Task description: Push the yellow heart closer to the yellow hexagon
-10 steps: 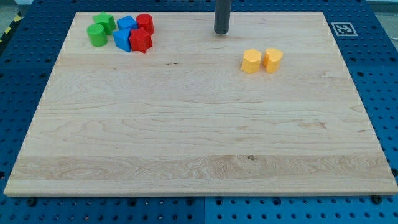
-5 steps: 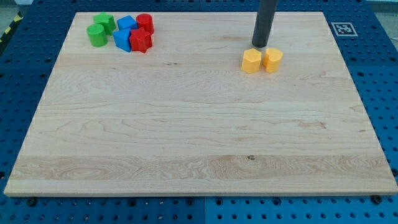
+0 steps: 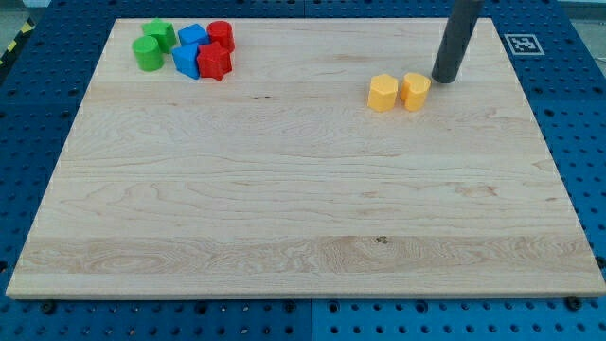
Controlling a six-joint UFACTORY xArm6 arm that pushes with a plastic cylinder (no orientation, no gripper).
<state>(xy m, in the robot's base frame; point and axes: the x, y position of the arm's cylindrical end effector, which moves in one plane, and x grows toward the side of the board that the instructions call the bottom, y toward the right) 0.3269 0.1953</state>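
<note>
Your tip (image 3: 444, 80) sits just right of the yellow heart (image 3: 415, 91), apart from it, placed to shove it left toward the adjacent yellow hexagon (image 3: 383, 93).

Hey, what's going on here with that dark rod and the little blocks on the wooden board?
A robot arm's rod is working on two yellow blocks near the view's upper right of the wooden board. My tip sits just to the right of the yellow heart, close to it, placed to nudge it left toward the yellow hexagon right beside it. A cluster of green, blue and red blocks sits untouched at the upper left.
</note>
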